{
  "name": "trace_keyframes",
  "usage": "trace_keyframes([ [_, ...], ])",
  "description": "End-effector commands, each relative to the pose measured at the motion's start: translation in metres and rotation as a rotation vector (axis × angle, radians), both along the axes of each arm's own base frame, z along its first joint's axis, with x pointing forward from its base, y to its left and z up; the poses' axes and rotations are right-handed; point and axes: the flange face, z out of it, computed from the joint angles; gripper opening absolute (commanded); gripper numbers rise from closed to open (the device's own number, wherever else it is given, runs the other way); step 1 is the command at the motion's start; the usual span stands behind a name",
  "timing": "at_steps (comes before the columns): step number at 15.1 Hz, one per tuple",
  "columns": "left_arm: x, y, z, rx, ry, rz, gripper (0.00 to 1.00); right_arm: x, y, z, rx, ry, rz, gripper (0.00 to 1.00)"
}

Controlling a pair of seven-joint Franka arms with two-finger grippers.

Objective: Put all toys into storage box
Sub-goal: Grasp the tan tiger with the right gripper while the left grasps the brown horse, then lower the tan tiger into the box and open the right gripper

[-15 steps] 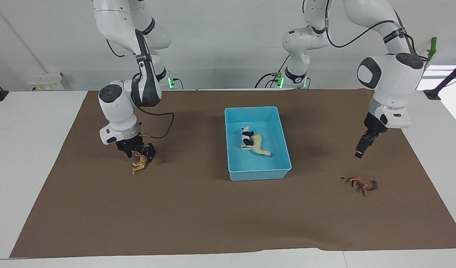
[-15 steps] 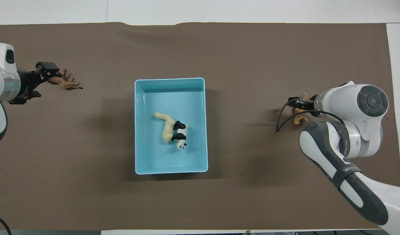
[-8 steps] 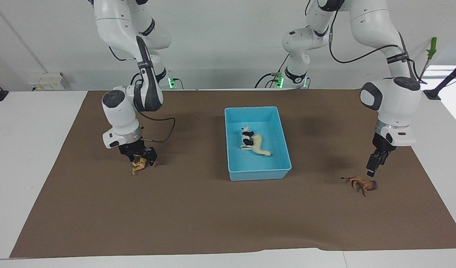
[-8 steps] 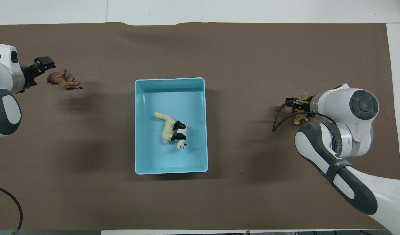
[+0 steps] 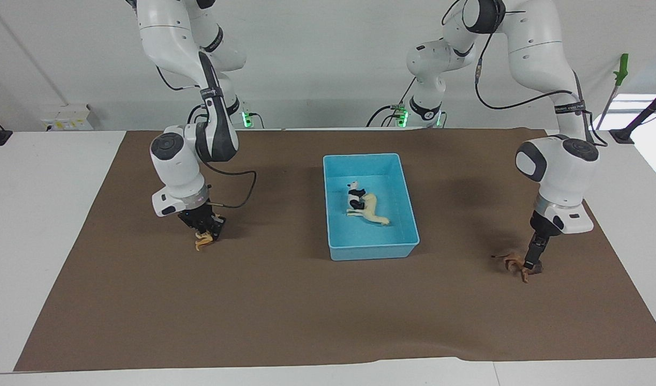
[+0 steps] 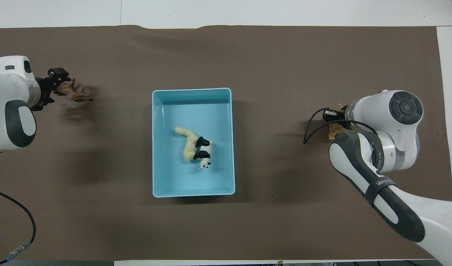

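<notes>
The light blue storage box (image 5: 373, 250) stands mid-table on the brown mat, with the panda (image 5: 355, 197) and the cream horse (image 5: 372, 210) lying inside it. Toward the right arm's end, my right gripper (image 5: 205, 231) is low over the mat and shut on the orange tiger (image 5: 203, 242), whose legs stick out below the fingertips. Toward the left arm's end, my left gripper (image 5: 533, 261) is above the mat, open, its fingers over the head end of the brown lion (image 5: 513, 261). From overhead the lion (image 6: 75, 93) pokes out past the left gripper (image 6: 60, 78).
The brown mat (image 5: 306, 311) covers most of the white table. A black cable loops from the right wrist (image 5: 237, 198) just above the mat. A green-handled tool (image 5: 620, 69) stands off the table past the left arm.
The left gripper came down toward the lion's head. The right gripper closed on the tiger and shifted slightly toward the box.
</notes>
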Motion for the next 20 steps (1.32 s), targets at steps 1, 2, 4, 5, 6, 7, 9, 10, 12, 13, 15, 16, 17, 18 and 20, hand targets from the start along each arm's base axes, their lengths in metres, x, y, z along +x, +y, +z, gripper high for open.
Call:
trace_keyframes([
  [1, -0.005, -0.004, -0.005, 0.004, 0.003, 0.012, 1.0, 0.005, 0.002, 0.014, -0.004, 0.007, 0.007, 0.0],
  [2, -0.006, -0.01, -0.007, 0.002, 0.009, 0.007, 1.0, 0.008, 0.003, 0.022, -0.006, 0.018, 0.015, 0.0],
  [4, -0.008, -0.018, -0.012, 0.002, 0.015, -0.007, 1.0, 0.018, 0.017, 0.06, -0.012, 0.046, 0.038, 0.0],
  [5, -0.009, -0.018, -0.015, 0.002, 0.015, -0.007, 1.0, 0.025, 0.029, 0.083, -0.015, 0.067, 0.057, 0.0],
  [6, -0.012, -0.019, -0.021, 0.002, 0.009, -0.011, 1.0, 0.031, 0.039, 0.105, -0.018, 0.089, 0.062, 0.0],
  [7, -0.016, -0.019, -0.027, 0.001, -0.006, -0.011, 1.0, 0.036, 0.055, 0.128, -0.019, 0.098, 0.081, 0.0],
  [9, -0.022, -0.014, -0.033, 0.001, -0.013, -0.005, 1.0, 0.038, 0.106, 0.164, -0.023, 0.111, 0.109, 0.0],
  [10, -0.022, -0.013, -0.033, 0.0, -0.013, -0.002, 1.0, 0.039, 0.139, 0.176, -0.021, 0.109, 0.094, 0.0],
  [12, -0.022, -0.011, -0.034, -0.001, -0.013, 0.004, 1.0, 0.031, 0.21, 0.198, -0.002, 0.101, 0.086, 0.0],
  [13, -0.022, -0.01, -0.034, 0.0, -0.013, 0.005, 1.0, 0.025, 0.242, 0.208, 0.011, 0.09, 0.081, 0.0],
  [15, -0.022, -0.009, -0.035, -0.001, -0.017, 0.007, 0.91, 0.018, 0.297, 0.224, 0.088, 0.084, 0.029, 0.0],
  [16, -0.022, -0.009, -0.035, -0.001, -0.017, 0.007, 0.83, 0.015, 0.316, 0.221, 0.089, 0.083, 0.045, 0.0],
  [17, -0.022, -0.008, -0.034, -0.001, -0.019, 0.009, 0.76, 0.011, 0.343, 0.215, 0.099, 0.074, 0.06, 0.0],
  [18, -0.022, -0.007, -0.034, -0.001, -0.019, 0.01, 0.72, 0.011, 0.361, 0.198, 0.098, 0.081, 0.036, 0.0],
  [20, -0.022, -0.006, -0.034, -0.002, -0.019, 0.014, 0.52, 0.007, 0.401, 0.156, 0.087, 0.067, 0.028, 0.0],
])
